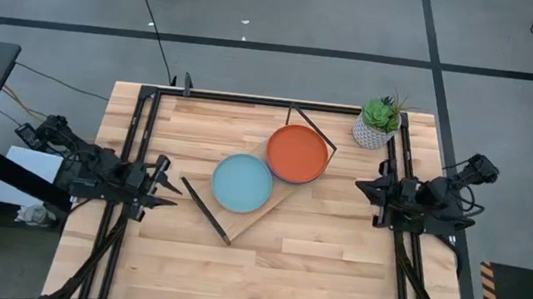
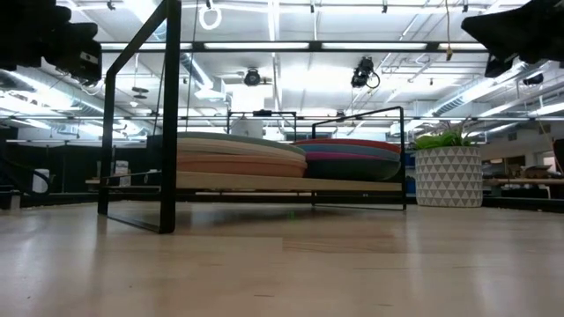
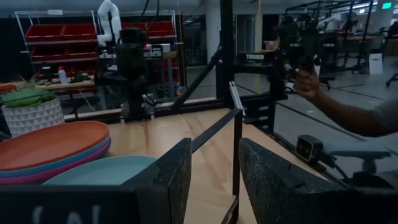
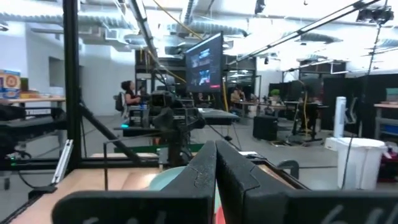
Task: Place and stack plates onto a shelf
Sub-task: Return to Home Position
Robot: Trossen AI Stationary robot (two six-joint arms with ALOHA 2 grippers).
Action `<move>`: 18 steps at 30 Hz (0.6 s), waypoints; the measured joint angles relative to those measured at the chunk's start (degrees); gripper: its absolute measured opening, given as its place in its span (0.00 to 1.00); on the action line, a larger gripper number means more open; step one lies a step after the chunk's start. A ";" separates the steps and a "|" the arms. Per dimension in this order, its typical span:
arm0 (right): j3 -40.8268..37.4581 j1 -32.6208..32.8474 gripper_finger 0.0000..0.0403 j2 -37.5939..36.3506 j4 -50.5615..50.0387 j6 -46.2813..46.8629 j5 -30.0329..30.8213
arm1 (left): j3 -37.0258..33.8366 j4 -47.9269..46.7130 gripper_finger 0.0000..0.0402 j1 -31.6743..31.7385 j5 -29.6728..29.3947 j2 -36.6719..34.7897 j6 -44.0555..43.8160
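The shelf (image 1: pixel 251 218), a light-wood board in a black rod frame, lies diagonally at mid-table. Two stacks of plates rest on it. One is topped by a light blue plate (image 1: pixel 241 183), the other by an orange plate (image 1: pixel 297 153). In the low view the stacks (image 2: pixel 238 154) (image 2: pixel 352 157) show several coloured rims above the board (image 2: pixel 291 184). My left gripper (image 1: pixel 171 177) hovers left of the shelf, open and empty, with the light blue plate (image 3: pixel 99 169) just ahead of it. My right gripper (image 1: pixel 361 187) hangs to the right of the orange plate, shut and empty.
A small green plant in a white patterned pot (image 1: pixel 377 123) stands at the table's far right corner, near the orange-topped stack. Black frame rails run along both table sides. A person's hand (image 3: pixel 309 82) shows in the room beyond the table. Bare wood lies on the near half.
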 joint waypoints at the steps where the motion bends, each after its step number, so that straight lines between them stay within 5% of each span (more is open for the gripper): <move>1: 0.00 -1.36 0.04 0.00 -0.47 0.72 -1.01 | 0.00 0.08 0.35 0.00 0.01 0.00 -0.18; 7: 0.00 -11.01 0.04 0.04 -3.46 5.73 -3.89 | 0.00 0.27 0.35 0.02 -0.03 0.00 -1.01; 14: 0.00 -24.30 0.04 0.04 -3.63 11.95 -25.42 | 0.00 0.29 0.35 0.02 -3.41 0.00 -2.40; 18: 0.00 -31.00 0.04 0.04 -6.10 17.47 -31.87 | 0.01 0.28 0.35 0.04 -4.98 0.00 -2.44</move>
